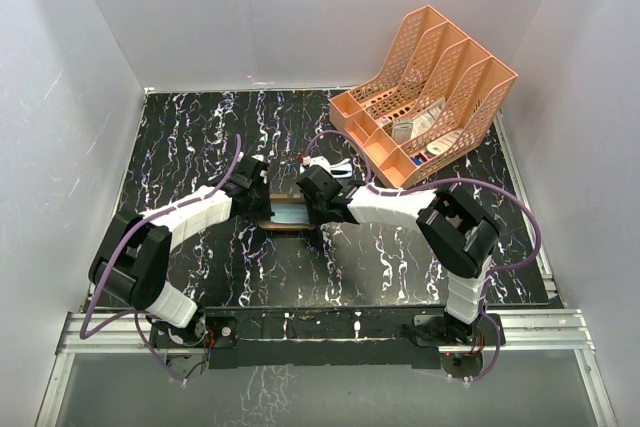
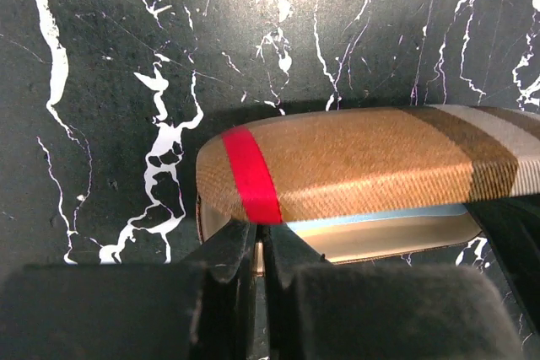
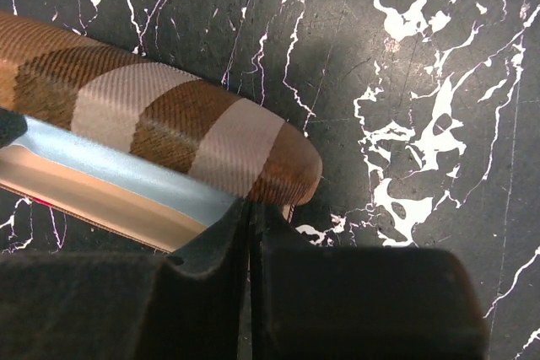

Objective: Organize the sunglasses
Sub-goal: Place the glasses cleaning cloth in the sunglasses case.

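A brown plaid case point(image 1: 290, 215) lies mid-table between my two grippers, its lid a little ajar. In the left wrist view the case point(image 2: 354, 162) has a red stripe, and a strip of light blue cloth point(image 2: 380, 217) shows in the gap over the beige lining. My left gripper point(image 2: 261, 238) is shut, its tips against the lid's near edge at the red stripe. My right gripper point(image 3: 251, 208) is shut too, touching the rounded other end of the case point(image 3: 169, 115), where the cloth point(image 3: 126, 170) also shows. The sunglasses show in part on the table, just behind my right gripper.
An orange desk organizer point(image 1: 425, 97) with several slots and small items stands at the back right. The black marbled table point(image 1: 200, 147) is walled in by white panels on three sides. Both arms point(image 1: 190, 212) point(image 1: 400, 202) reach inward over the table's middle.
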Robot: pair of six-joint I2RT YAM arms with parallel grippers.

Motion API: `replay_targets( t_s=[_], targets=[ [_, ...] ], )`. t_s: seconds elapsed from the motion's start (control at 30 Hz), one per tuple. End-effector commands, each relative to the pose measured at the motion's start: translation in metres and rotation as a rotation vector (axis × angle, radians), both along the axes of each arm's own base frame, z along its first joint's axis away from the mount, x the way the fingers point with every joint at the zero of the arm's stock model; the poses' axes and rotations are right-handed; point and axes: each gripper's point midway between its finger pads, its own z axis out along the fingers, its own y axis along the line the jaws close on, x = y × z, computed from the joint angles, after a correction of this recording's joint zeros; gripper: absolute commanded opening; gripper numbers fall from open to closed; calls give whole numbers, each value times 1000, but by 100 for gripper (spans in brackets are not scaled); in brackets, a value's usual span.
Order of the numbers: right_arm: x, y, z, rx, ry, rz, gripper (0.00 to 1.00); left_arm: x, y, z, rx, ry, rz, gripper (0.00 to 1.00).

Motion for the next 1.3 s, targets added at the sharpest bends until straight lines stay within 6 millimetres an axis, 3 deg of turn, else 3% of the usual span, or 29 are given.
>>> replay_targets(
  t_s=[0.0, 1.27],
  targets=[
    [3, 5, 10, 31, -39, -11, 0, -6, 7, -8, 30, 33, 9, 0],
    [-12, -9, 8, -84, 22, 17, 0, -27, 14, -10, 58, 116, -18, 0]
  ],
)
